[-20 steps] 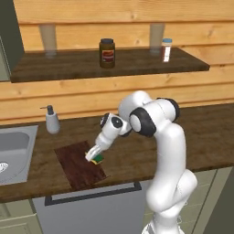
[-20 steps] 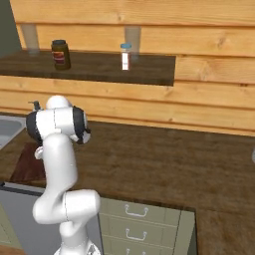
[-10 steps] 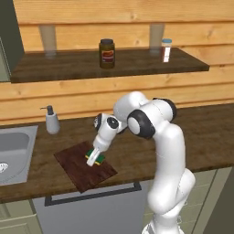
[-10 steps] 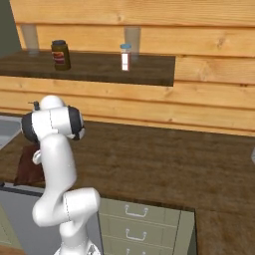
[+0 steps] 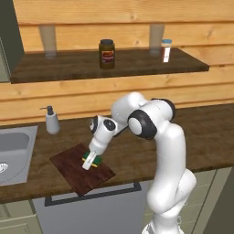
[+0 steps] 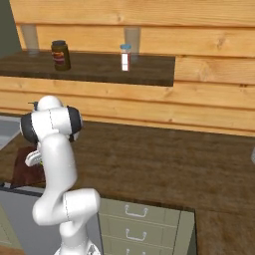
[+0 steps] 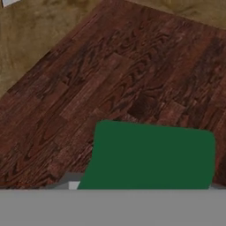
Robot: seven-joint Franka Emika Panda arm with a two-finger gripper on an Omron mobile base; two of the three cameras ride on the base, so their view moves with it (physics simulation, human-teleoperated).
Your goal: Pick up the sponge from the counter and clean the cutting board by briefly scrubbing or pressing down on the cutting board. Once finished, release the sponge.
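The sponge (image 5: 96, 161), green over yellow, is pressed onto the middle of the dark reddish cutting board (image 5: 75, 176), which lies on the counter (image 5: 201, 132) right of the sink. My gripper (image 5: 90, 161) points down and is shut on the sponge. In the hand view the sponge's green top (image 7: 150, 154) lies right in front of the camera over the board's wood grain (image 7: 110, 79); my fingertips are hidden behind it. In the right base view my arm covers most of the board (image 6: 21, 169).
A steel sink (image 5: 13, 151) is set in the counter left of the board, with a soap dispenser (image 5: 51, 121) behind it. On the shelf (image 5: 68, 66) above stand a dark jar (image 5: 107, 54) and a small shaker (image 5: 166, 50). Counter stretches away to the right.
My gripper has pushed the sponge slightly left and to the front, dragging the board with it, and the arm's elbow has swung a little to the left.
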